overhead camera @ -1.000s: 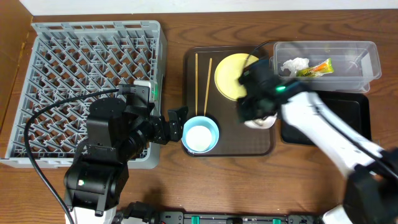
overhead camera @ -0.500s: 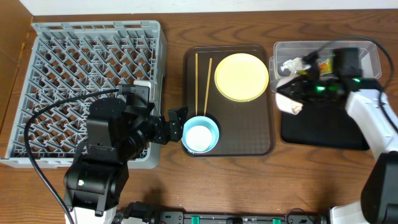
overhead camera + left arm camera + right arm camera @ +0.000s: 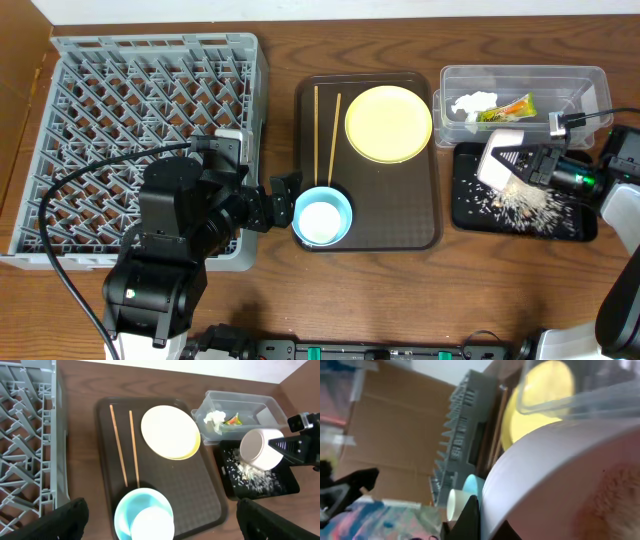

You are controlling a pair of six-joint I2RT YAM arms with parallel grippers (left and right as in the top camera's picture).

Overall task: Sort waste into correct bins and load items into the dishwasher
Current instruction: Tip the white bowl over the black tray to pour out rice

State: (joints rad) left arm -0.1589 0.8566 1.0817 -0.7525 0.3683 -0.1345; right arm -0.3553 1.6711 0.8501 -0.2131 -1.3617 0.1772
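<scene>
Food scraps (image 3: 525,205), whitish and rice-like, lie scattered across the shallow black tray (image 3: 465,222), which sits on the worktop (image 3: 400,290) just to the right of the dark-brown serving tray (image 3: 385,210). A fan of scraps runs from the mouth of the small white bowl (image 3: 503,158) down onto the black tray. The bowl is tipped steeply, its mouth turned away from the serving tray. The right gripper (image 3: 528,165) is clamped on the bowl's rim and holds it above the far end of the black tray; the right wrist view shows a dark finger against the rim. The clear tub (image 3: 525,72) stands to the right of the serving tray's far corner, touching or just beside the black tray, and holds the crumpled tissue (image 3: 472,104) and the snack wrapper (image 3: 508,108). On the serving tray, the yellow plate (image 3: 388,122) occupies the far right part, the chopsticks (image 3: 334,140) lie lengthwise along the left part, and the light-blue bowl (image 3: 322,217) sits at the near left corner. The left gripper (image 3: 283,203) hangs just off the serving tray's left edge beside that bowl, fingers wide apart and empty. The grey dish rack (image 3: 150,140) stands to the left of the serving tray.
</scene>
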